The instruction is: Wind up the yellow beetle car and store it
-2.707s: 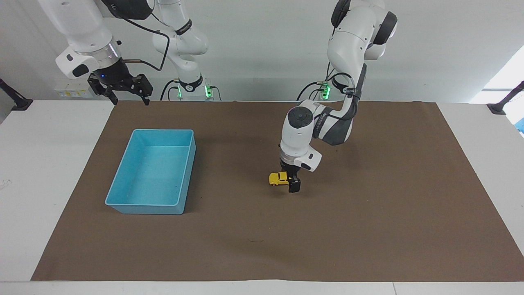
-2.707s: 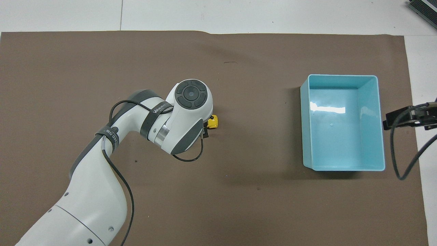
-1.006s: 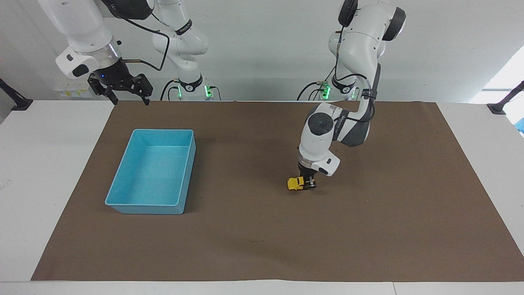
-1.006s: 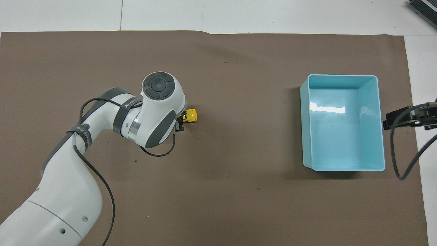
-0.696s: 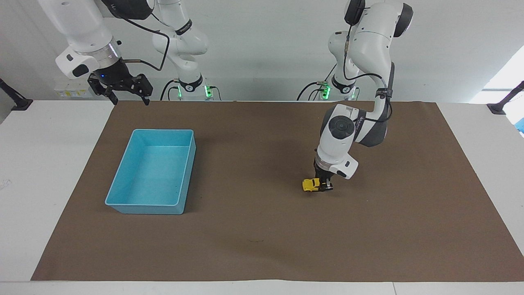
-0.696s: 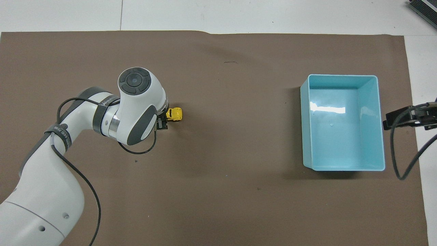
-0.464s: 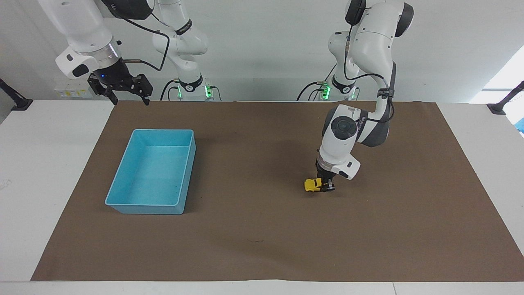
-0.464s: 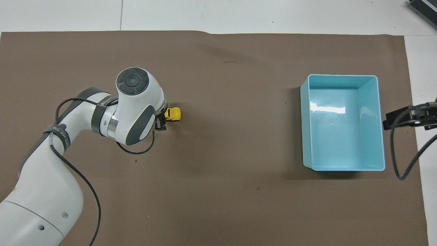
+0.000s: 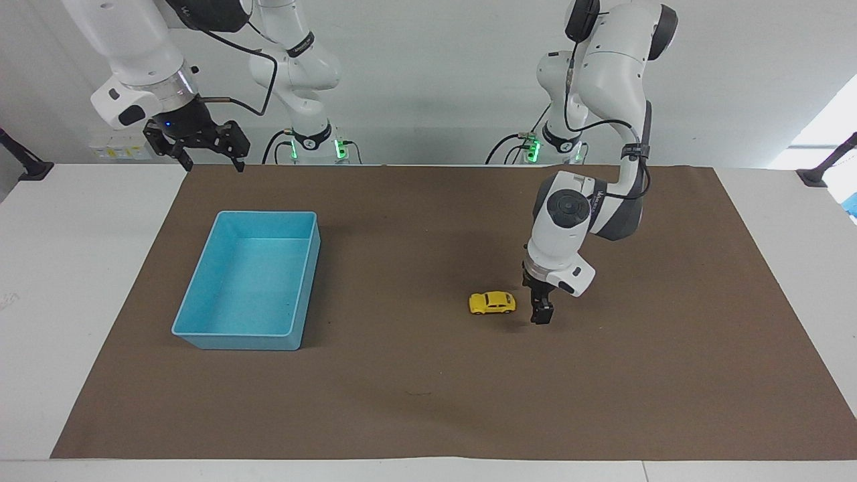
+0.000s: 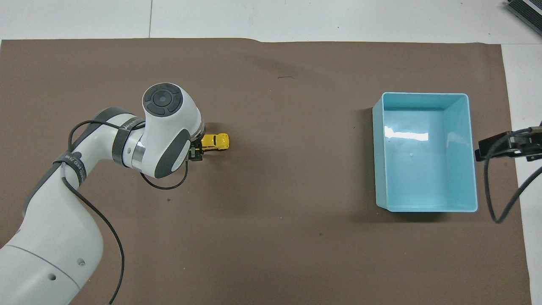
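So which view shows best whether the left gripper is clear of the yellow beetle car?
The facing view: the yellow beetle car sits on the mat apart from the left gripper. In the overhead view the arm covers the car's rear.

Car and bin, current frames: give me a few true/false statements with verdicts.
1. The car sits on the mat. True.
2. The left hand grips the car. False: it is open beside the car, apart from it.
3. The car is in the bin. False: the bin holds nothing; the car is toward the left arm's end.
4. The right hand is up by the mat's corner, near the bin. True.
5. The car lies on its roof. False: it is on its wheels.
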